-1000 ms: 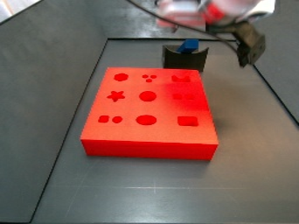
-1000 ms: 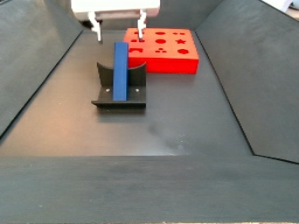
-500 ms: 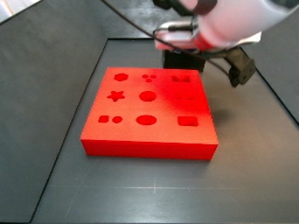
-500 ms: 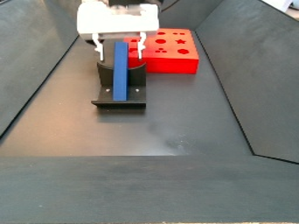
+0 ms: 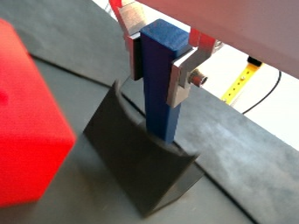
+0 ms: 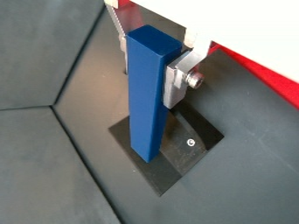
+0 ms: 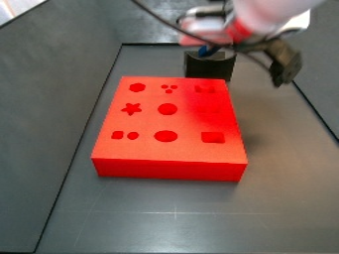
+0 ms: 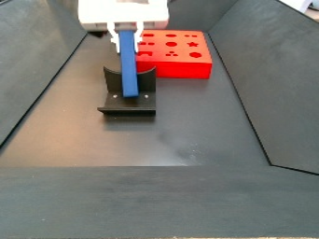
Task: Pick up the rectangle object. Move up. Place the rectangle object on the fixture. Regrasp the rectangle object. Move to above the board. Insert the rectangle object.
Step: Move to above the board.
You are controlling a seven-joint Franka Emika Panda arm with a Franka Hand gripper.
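Observation:
The blue rectangle object point(image 5: 162, 105) is upright in the dark grey fixture point(image 5: 140, 171), its lower end just off the base; it shows in both wrist views point(image 6: 147, 114) and in a side view point(image 8: 129, 79). My gripper point(image 5: 160, 83) is around its upper part, with a silver finger pressed against each side, shut on it. In a side view the gripper point(image 8: 126, 49) sits over the bar's top. The red board point(image 7: 185, 154) with shaped holes lies in front of the fixture point(image 7: 209, 65); only a bit of blue point(image 7: 208, 46) shows there under the hand.
The dark tray floor is bounded by sloped dark walls point(image 8: 44, 84). The board point(image 8: 187, 63) lies just behind and right of the fixture point(image 8: 127, 106). A black cable and the white arm point(image 7: 272, 20) hang over the back of the tray.
The gripper has come down over the upright bar, and its fingers, wide apart half a second ago, have closed onto the bar's sides. The bar has moved up a little.

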